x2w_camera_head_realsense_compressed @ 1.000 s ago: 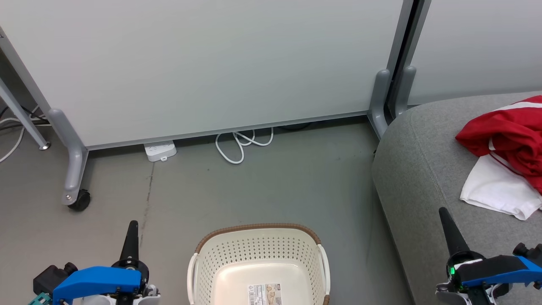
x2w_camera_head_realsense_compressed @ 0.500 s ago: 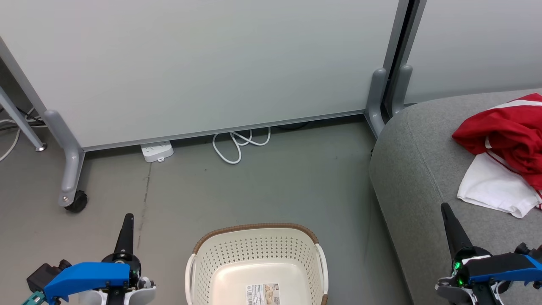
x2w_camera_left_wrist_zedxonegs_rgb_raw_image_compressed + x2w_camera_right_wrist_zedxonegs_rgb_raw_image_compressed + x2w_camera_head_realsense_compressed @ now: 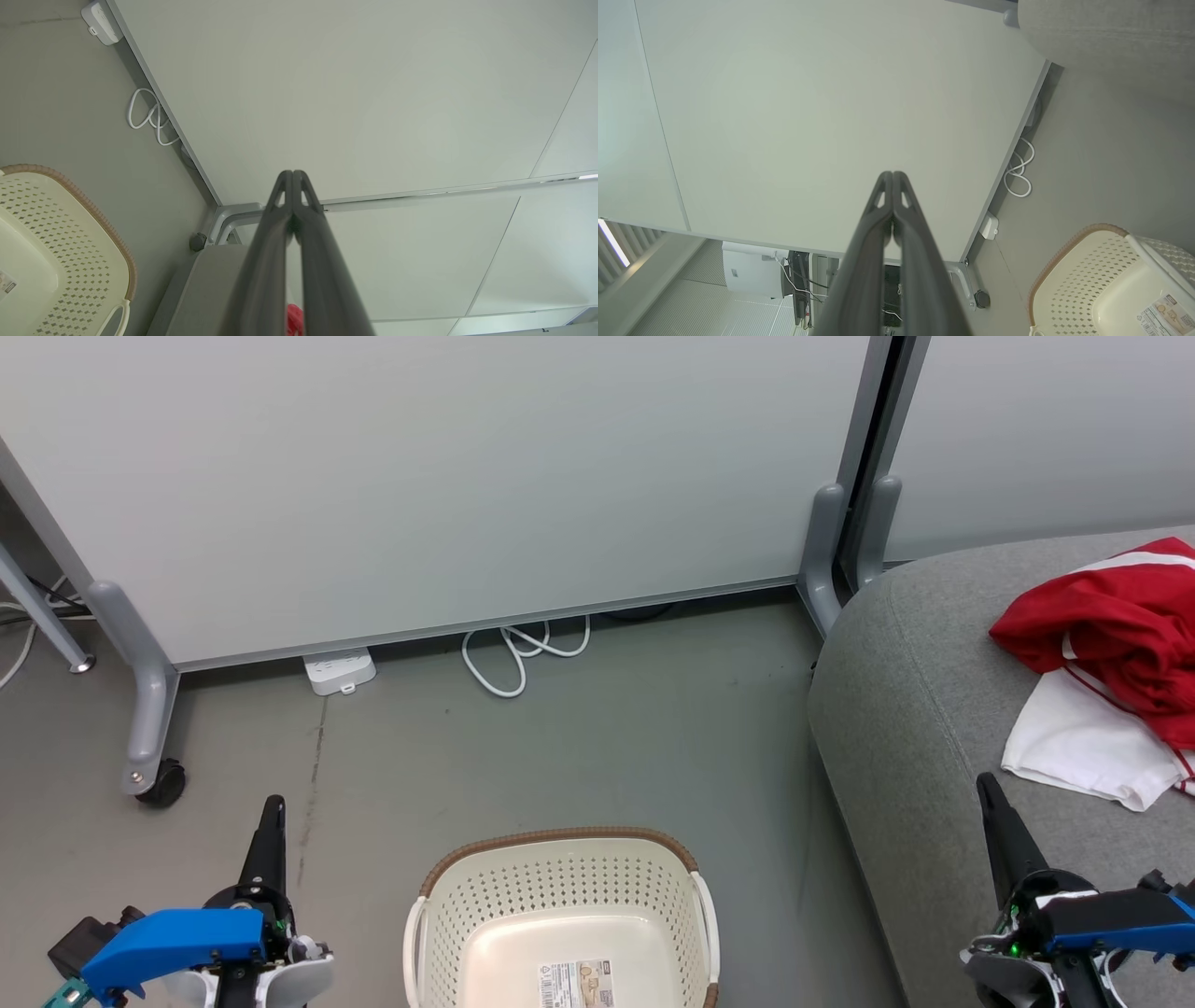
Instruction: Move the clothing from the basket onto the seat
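Grey floor (image 3: 607, 747); cream perforated plastic basket (image 3: 560, 896) between left gripper (image 3: 272, 812) and right gripper (image 3: 988, 793), both pinched shut, looks empty. Red-and-white fabric clothing (image 3: 1120, 625) is on the light-grey upholstered seat (image 3: 915, 709). Seems done.

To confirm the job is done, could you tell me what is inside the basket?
The basket shows a label sticker on its bare bottom and nothing else. Its near end runs off the picture's edge, so that part is unseen.

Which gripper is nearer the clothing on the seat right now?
The right gripper: in the head view its shut fingers are in the air, clear of the seat, just below the clothing. The left gripper is over the floor, to the left of the basket.
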{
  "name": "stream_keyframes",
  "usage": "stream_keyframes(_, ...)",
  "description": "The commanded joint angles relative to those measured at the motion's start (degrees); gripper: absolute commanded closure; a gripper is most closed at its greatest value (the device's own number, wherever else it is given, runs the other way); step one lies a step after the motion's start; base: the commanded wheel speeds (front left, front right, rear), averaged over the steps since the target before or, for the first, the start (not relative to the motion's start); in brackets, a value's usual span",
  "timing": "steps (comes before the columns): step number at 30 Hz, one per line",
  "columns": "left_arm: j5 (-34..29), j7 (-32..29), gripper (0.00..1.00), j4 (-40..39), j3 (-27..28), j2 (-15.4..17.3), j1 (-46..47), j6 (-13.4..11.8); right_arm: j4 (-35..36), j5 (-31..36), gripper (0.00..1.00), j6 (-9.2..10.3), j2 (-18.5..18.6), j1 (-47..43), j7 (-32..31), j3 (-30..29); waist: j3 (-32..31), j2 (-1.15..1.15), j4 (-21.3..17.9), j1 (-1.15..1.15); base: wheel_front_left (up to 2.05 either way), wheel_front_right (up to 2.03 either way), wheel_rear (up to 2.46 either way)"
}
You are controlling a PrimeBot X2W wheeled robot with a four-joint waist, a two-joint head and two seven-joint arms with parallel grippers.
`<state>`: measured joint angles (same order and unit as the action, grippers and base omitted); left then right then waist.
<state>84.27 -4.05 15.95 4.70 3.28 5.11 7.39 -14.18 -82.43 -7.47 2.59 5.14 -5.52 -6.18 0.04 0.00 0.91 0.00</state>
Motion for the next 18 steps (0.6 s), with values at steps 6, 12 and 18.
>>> stream_keyframes(6, 2.51, -0.95, 1.0, -0.94, 0.79, -0.15, 1.26, 0.16, 0.24, -3.18, 1.0, -0.04, 0.42, 0.91, -0.41, -0.23, 0.03, 0.0, -0.22, 0.0, 0.0, 0.0, 0.0)
stream_keyframes(12, 4.64, -1.6, 1.0, -1.35, 1.3, -0.27, 1.22, 0.16, 0.24, -5.71, 1.0, -0.04, 0.44, 1.02, -0.69, -0.3, 0.07, 0.0, -0.45, 0.0, 0.0, 0.0, 0.0)
stream_keyframes(18, 6.57, -2.2, 1.0, -1.82, 1.67, -0.37, 1.36, 0.17, 0.24, -8.18, 1.0, -0.04, 0.45, 1.25, -0.92, -0.37, 0.11, 0.0, -0.69, 0.0, 0.0, 0.0, 0.0)
